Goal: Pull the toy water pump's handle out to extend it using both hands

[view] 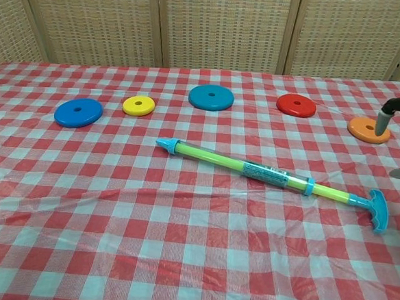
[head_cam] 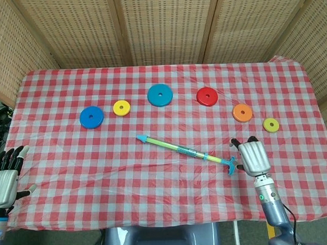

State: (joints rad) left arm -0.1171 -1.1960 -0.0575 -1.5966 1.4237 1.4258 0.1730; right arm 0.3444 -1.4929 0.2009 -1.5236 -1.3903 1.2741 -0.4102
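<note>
A table is covered by a checked cloth; a toy water pump and apparently six coloured discs are laid on it.

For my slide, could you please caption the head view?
Right hand beside the handle of the toy water pump on a checked cloth; left hand at the table edge.
</note>
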